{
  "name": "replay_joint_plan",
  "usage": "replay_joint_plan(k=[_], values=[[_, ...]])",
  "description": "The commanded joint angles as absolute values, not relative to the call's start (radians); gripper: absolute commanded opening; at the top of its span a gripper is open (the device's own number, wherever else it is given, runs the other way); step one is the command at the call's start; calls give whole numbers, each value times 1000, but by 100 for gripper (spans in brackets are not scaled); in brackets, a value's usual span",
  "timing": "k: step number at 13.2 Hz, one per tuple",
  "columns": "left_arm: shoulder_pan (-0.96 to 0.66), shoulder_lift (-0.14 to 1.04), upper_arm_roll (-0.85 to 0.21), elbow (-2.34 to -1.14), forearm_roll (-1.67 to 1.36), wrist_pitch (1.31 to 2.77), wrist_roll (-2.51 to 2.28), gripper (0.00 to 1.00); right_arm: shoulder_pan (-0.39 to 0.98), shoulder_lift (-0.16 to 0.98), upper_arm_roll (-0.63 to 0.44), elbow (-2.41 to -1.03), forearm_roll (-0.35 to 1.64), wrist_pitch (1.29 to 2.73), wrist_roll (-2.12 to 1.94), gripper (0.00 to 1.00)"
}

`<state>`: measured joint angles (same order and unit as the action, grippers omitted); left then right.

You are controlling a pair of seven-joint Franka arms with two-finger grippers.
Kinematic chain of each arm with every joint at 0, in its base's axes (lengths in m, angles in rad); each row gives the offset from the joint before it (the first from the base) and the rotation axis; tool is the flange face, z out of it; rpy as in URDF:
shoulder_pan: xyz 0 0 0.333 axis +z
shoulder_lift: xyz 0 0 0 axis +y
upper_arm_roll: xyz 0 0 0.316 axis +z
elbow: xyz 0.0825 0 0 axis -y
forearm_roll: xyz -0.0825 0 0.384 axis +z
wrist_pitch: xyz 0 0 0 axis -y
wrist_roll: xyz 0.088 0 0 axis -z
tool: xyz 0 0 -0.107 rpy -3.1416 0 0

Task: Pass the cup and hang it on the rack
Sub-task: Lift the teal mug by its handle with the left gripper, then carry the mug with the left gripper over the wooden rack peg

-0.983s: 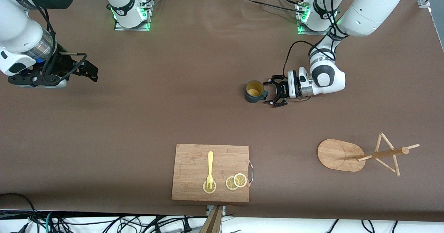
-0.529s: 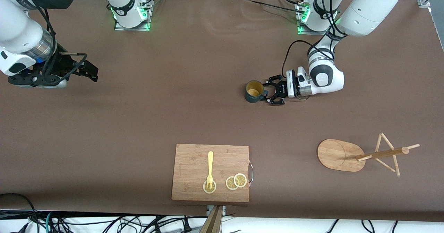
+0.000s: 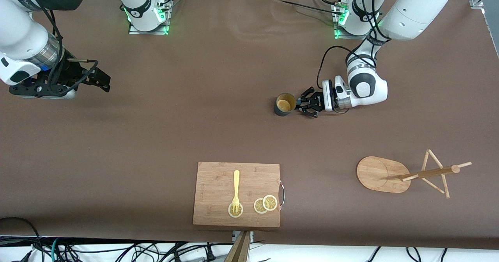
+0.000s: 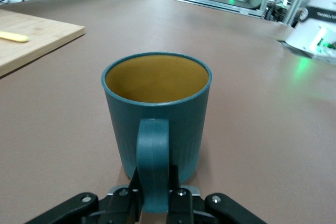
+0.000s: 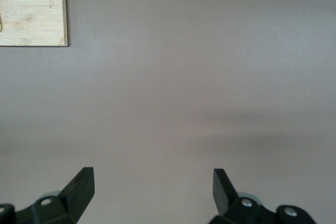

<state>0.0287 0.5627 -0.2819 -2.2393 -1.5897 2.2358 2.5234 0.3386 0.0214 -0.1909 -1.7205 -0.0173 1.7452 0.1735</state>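
Clamped on the handle of the cup [image 3: 284,104], my left gripper [image 3: 303,107] lies low and level over the table [image 3: 195,117], the fingers [image 4: 180,203] pinching the loop from both sides. That cup stands upright mid-table, yellow inside showing, toward my left arm's end. I can read no lettering on it. Bare brown cloth lies all round it. Nearer the front camera sit the cutting board [image 3: 218,176] and the rack [image 3: 409,174], well apart from the cup. Waiting over the table's other end, my right gripper [image 5: 152,187] hangs spread wide.
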Motion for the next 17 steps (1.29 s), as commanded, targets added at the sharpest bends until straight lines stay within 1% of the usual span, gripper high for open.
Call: replay_joint_plan(k=[1,4,5,7,9,13,16,17], values=[[46,471,-279,-2252,-1563,2209,2316,0,342,28,-193,-1701,-14,1730,161,100],[95,344,-272,-2250,-1386,2116,1934,0,342,28,-193,-1703,-14,1730,161,100],[112,298,-246,-2250,-1331,2038,1810,0,342,28,-193,-1703,-14,1730,163,100],[117,215,-145,-2247,-1249,1868,1586,0,342,28,-193,-1703,-14,1730,161,100],[118,155,-43,-2247,-1229,1722,1397,0,342,28,-193,-1701,-14,1730,163,100],[126,147,162,-2220,-1229,1492,1151,0,342,28,-193,-1701,-14,1730,163,100],[178,187,244,-2191,-1262,1369,992,0,344,28,-193,-1701,-14,1729,163,100],[204,205,251,-2183,-1308,1344,936,0,344,28,-193,-1701,-14,1729,163,100]])
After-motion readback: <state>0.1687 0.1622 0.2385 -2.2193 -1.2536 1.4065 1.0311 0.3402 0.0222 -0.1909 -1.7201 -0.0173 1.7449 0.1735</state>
